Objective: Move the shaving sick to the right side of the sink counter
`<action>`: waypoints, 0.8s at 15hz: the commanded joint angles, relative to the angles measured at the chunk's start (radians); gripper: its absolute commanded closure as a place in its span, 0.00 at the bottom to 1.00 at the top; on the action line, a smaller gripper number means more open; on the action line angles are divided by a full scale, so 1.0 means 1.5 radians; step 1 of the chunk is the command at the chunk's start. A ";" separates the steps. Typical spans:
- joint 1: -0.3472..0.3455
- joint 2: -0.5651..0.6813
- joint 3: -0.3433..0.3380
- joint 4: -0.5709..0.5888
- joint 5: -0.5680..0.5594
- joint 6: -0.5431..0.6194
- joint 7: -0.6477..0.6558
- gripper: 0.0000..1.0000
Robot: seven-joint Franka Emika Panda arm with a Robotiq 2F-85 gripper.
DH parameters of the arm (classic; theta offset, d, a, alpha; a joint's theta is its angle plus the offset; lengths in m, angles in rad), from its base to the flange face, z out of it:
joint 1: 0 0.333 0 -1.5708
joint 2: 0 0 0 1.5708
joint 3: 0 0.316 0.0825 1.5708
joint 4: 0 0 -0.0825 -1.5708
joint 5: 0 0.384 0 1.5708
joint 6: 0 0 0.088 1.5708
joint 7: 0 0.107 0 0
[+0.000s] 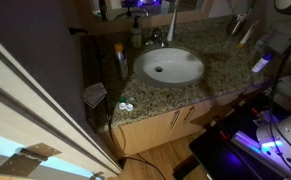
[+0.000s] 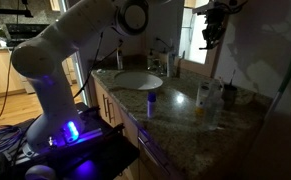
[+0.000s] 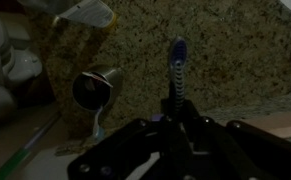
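At the left edge of the wrist view, white shapes (image 3: 3, 60) are cut off and too blurred to name. Just right of them a round chrome object (image 3: 95, 88) sits on the speckled surface (image 3: 245, 60). Further right the shaving stick (image 3: 175, 80), blue head up, rises from the end effector (image 3: 175, 122), whose fingers look clamped on its handle. Only this view clearly shows the shaving stick. In an exterior view the basin (image 2: 137, 80) lies left, a small container (image 2: 152, 102) stands near the front edge, and the end effector (image 2: 213, 30) hangs high above, too dark to read. In an exterior view, bare granite lies right of the basin (image 1: 170, 67).
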 commanded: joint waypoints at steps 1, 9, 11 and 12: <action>0.001 -0.001 -0.001 -0.002 0.000 0.001 0.001 0.85; -0.015 0.111 0.007 0.020 0.005 0.017 -0.054 0.96; -0.034 0.106 0.017 -0.014 0.022 0.048 -0.063 0.96; -0.044 0.129 0.022 0.012 0.030 0.060 -0.069 0.96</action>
